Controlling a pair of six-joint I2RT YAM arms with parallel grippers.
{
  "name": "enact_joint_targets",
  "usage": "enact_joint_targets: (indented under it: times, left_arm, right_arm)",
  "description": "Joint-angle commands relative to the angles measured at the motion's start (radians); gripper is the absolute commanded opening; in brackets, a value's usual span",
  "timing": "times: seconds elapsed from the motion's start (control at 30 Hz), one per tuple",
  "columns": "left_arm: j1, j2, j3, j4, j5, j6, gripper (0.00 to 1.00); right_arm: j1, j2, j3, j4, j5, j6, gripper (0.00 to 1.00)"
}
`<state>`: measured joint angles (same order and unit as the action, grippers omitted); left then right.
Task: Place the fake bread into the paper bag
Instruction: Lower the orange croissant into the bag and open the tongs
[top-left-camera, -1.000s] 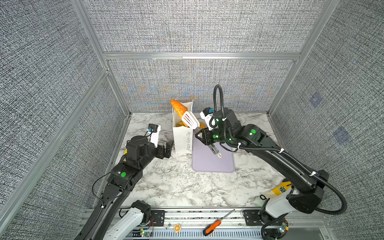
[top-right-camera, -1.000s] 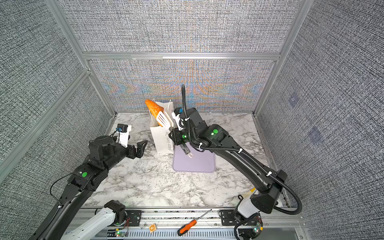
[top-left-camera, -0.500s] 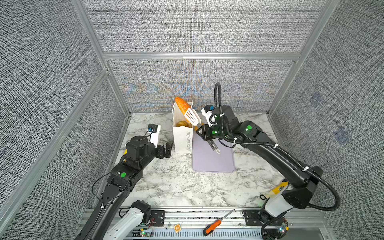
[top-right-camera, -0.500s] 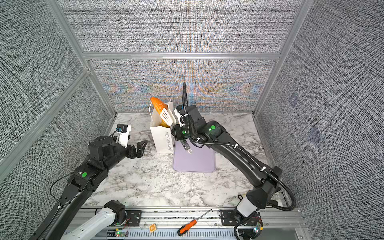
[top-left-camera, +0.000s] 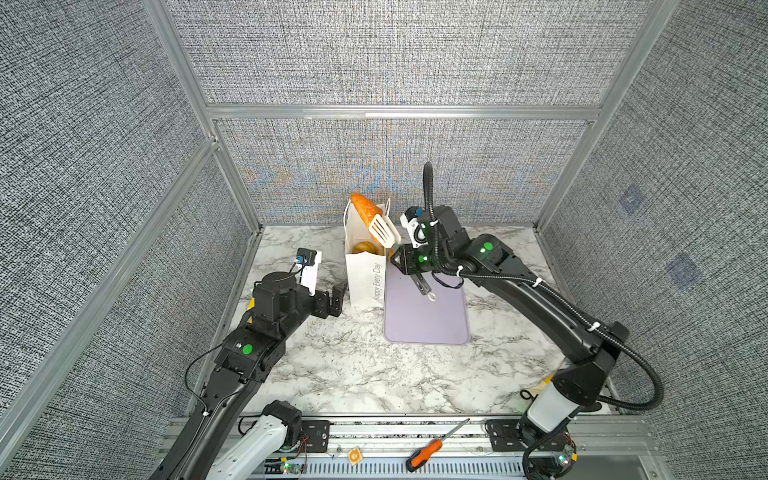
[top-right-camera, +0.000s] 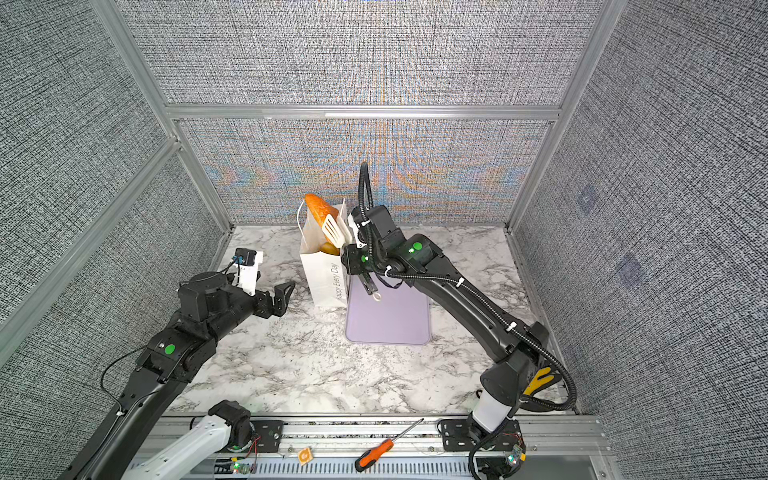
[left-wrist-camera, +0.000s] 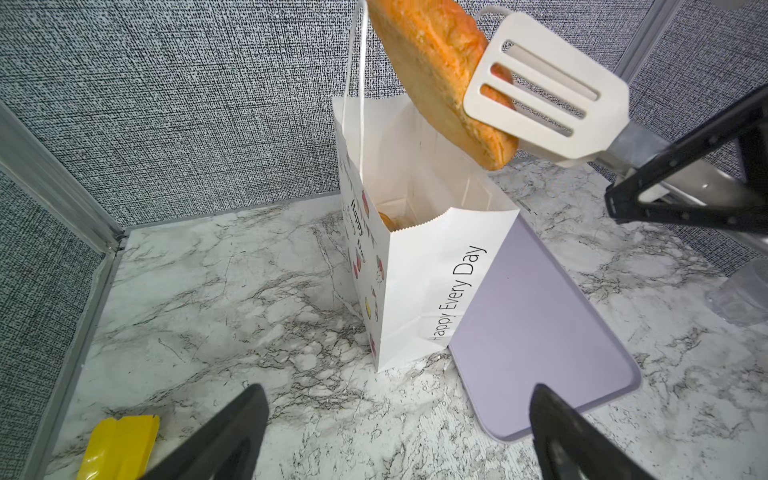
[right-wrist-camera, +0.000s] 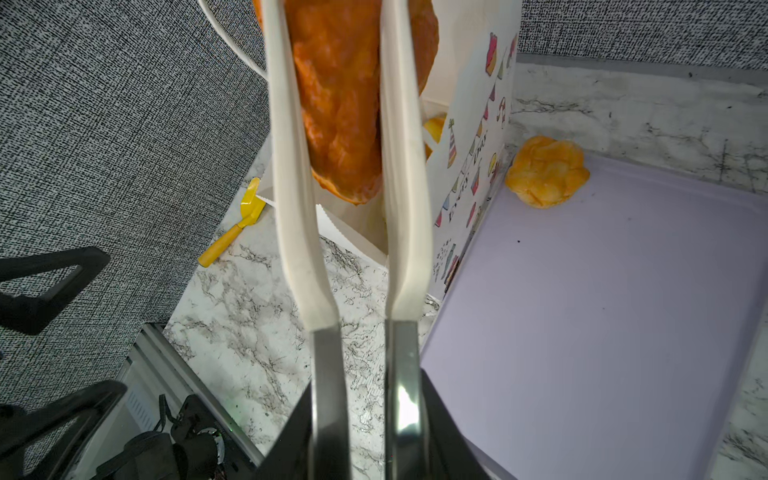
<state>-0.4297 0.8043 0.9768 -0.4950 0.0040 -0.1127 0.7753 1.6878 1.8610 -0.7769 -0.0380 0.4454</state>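
Right now the right gripper (top-left-camera: 399, 258) is clamped around the metal arms of a pair of tongs (left-wrist-camera: 544, 89). Their white slotted paddles pinch a dark orange pastry (left-wrist-camera: 436, 70), which hangs tilted just over the open mouth of the paper bag (left-wrist-camera: 432, 266). The bag stands upright toward the back edge of the bench (top-left-camera: 353, 365), a little left of its middle, with at least one golden piece (top-left-camera: 365, 248) lying inside. A lilac tray (top-left-camera: 428, 320) lies flat just beside the bag's right face, and a round bun (right-wrist-camera: 547, 171) sits at the tray's back corner, right beside the bag. The left gripper (left-wrist-camera: 397, 399) hangs low off the bag's left side, jaws spread wide, holding nothing. A yellow scoop (right-wrist-camera: 235, 230) lies near the bench's left edge.
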Motion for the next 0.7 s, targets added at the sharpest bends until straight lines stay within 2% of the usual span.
enact_joint_targets:
  times: [0.0,0.43,0.67]
  left_arm:
    - [0.001,0.003,0.001,0.009,0.011,0.002,0.99]
    - [0.001,-0.002,-0.006,0.01,0.01,0.004,0.99]
    - [0.0,-0.001,-0.007,0.007,0.011,0.004,0.99]
  right_arm:
    - [0.0,0.014,0.025,-0.003,0.013,0.007,0.34]
    - [0.0,0.019,0.042,-0.022,0.033,0.01,0.43]
    - [0.001,0.019,0.061,-0.028,0.038,0.001,0.44]
